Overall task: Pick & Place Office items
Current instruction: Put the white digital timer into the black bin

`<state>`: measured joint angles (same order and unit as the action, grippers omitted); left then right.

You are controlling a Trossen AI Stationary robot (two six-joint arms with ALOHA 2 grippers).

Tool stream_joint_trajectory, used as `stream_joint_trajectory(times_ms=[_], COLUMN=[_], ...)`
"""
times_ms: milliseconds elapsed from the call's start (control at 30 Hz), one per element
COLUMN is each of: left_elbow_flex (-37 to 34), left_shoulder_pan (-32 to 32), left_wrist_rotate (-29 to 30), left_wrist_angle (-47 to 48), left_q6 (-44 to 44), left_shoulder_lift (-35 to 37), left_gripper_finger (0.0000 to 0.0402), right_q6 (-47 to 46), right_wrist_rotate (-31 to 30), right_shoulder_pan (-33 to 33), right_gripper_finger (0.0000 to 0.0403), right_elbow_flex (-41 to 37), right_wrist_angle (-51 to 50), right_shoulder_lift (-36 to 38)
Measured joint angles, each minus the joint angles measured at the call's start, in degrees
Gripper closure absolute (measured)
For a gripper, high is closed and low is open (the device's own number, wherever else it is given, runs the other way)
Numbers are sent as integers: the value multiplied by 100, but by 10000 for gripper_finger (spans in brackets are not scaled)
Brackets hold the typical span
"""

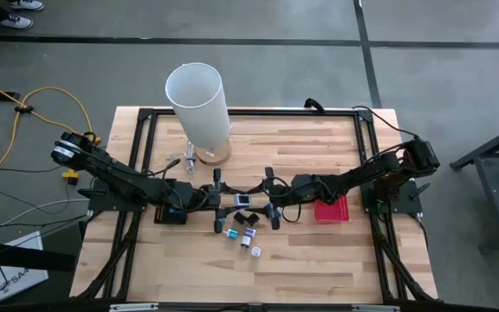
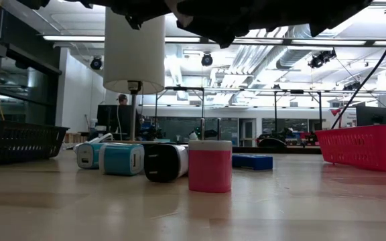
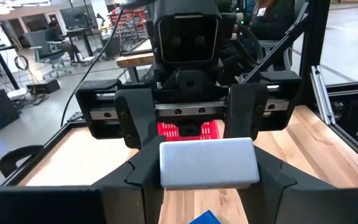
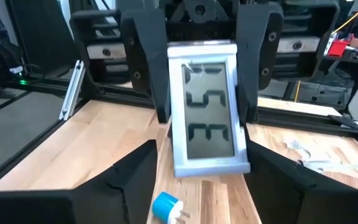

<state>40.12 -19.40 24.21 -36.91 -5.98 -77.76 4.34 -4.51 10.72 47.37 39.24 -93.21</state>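
Handing clock (image 4: pixel 207 112) over at desk (image 1: pixel 336 260) centre: left pincer (image 1: pixel 223 204) clamped on it, right pincer (image 1: pixel 268 200) spread, empty; next, likely backing right off toward 3 o'clock.

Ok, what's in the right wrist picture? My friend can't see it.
A small silver digital clock is gripped by the left claw, its screen facing the camera. The right claw has its dark fingers open on either side of it, and a little blue plug lies on the wooden table below.

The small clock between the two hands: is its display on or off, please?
On. The right wrist view shows dark digits on the clock screen while the left hand grips it.
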Motion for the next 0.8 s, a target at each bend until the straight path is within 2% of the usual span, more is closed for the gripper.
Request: stream_joint_trajectory(times_ms=[400, 600, 800], left_elbow_flex=[-2, -2, -2], left_shoulder_pan=[-77, -409, -860], left_wrist_rotate=[320, 788, 1138], left_wrist_angle=[236, 803, 930], left_q6=[190, 457, 456], left_shoulder_lift=[38, 189, 243], left_gripper_finger=[244, 243, 242], right_q6=[-302, -323, -303], right_wrist_rotate=[0, 0, 2], right_shoulder_pan=[0, 4, 4], right_gripper_finger=[168, 168, 168], right_elbow_flex=[0, 0, -2], right_wrist_angle=[-1170, -1902, -2204], right_shoulder_lift=[0, 0, 0])
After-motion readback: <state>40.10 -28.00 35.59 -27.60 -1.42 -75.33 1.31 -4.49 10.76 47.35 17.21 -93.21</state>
